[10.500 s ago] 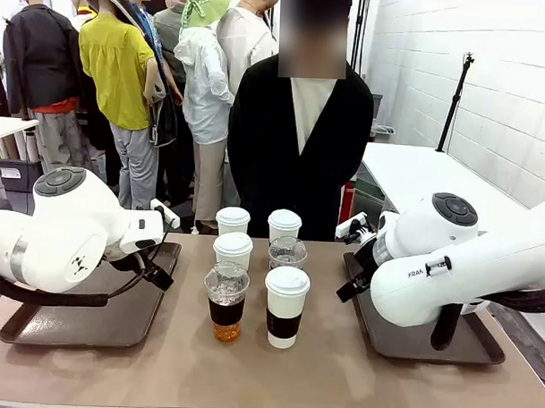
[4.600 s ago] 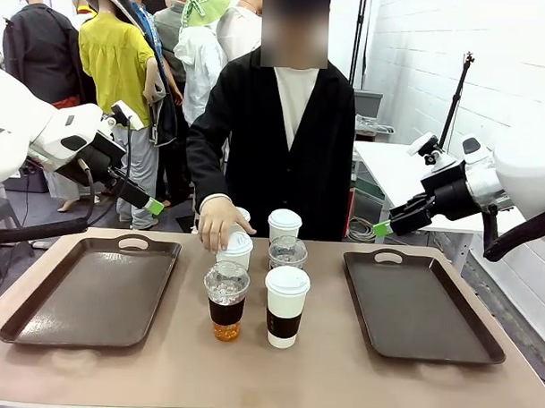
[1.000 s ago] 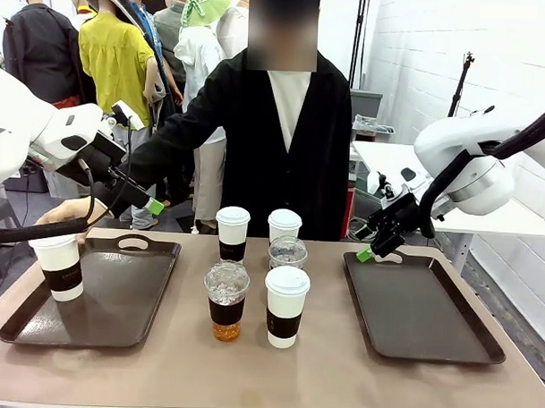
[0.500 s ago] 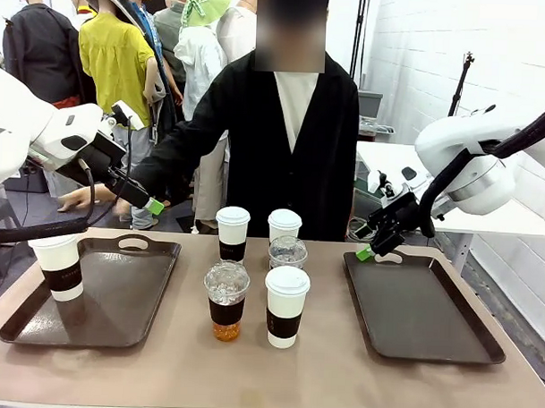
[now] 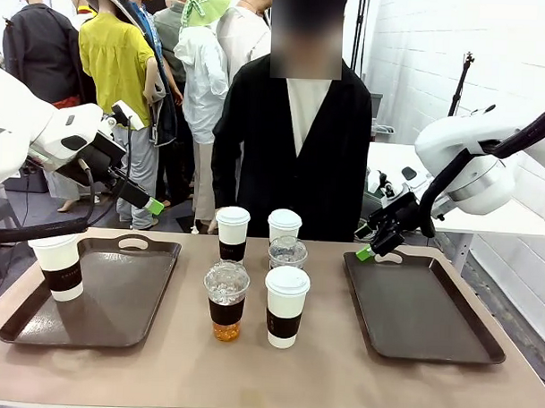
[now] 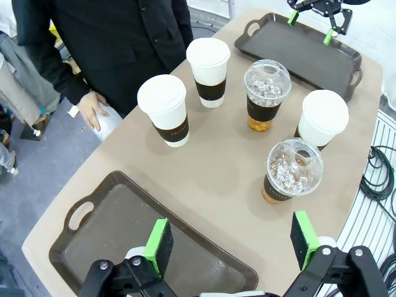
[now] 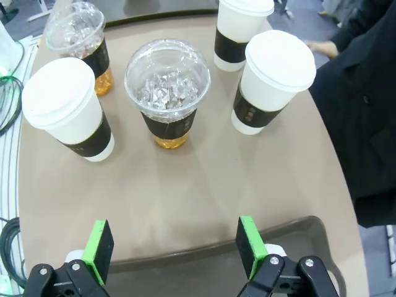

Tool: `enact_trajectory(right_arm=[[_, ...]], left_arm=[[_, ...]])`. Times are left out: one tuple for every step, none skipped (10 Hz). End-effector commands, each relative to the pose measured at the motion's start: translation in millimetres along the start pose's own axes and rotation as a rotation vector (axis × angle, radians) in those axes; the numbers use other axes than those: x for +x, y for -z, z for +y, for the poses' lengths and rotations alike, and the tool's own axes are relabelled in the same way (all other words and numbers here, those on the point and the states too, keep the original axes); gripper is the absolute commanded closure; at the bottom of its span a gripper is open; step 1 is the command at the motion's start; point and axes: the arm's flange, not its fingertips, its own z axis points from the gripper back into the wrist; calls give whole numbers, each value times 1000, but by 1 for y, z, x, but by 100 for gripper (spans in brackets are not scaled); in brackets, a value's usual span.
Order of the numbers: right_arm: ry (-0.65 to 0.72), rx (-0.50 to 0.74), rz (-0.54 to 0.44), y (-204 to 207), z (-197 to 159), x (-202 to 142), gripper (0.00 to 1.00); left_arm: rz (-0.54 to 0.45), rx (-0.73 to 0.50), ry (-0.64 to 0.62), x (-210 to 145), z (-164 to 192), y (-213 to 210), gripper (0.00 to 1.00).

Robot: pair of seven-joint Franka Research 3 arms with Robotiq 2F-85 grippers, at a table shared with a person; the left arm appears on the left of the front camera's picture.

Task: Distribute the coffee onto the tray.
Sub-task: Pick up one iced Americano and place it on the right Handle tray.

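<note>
Table [image 5: 159, 370] | person's arm [image 5: 227, 158] withdrawn | paper cup [image 5: 59, 266] stays on left tray [image 5: 117, 306]

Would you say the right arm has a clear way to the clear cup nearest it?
Probably yes: the open right end effector faces that cup across bare table; paper cups flank it without blocking.

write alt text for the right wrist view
Five coffee cups stand on a tan table: three white paper cups and two clear dome-lidded ones. The right gripper holds its jaws open above the rim of a dark tray.
</note>
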Motion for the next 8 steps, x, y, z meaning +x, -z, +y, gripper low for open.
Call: enact_trajectory(right_arm=[[-2, 25, -59, 19, -14, -9, 0], [-8, 43, -82, 32, -19, -14, 0], [-28, 71, -126, 44, -21, -18, 0], [-34, 94, -161, 52, -23, -24, 0], [-47, 119, -206, 62, -23, -30, 0], [-60, 123, -227, 71, -23, -36, 0], [-58, 129, -237, 79, -25, -41, 0], [-52, 130, -249, 85, -28, -45, 0]], left_arm=[[1, -8, -3, -1, 1, 0, 0], [1, -8, -3, -1, 1, 0, 0], [1, -8, -3, -1, 1, 0, 0], [1, -8, -3, -1, 1, 0, 0], [1, -8, -3, -1, 1, 0, 0], [1, -8, -3, -1, 1, 0, 0], [1, -8, -3, -1, 1, 0, 0], [1, -8, -3, -1, 1, 0, 0]])
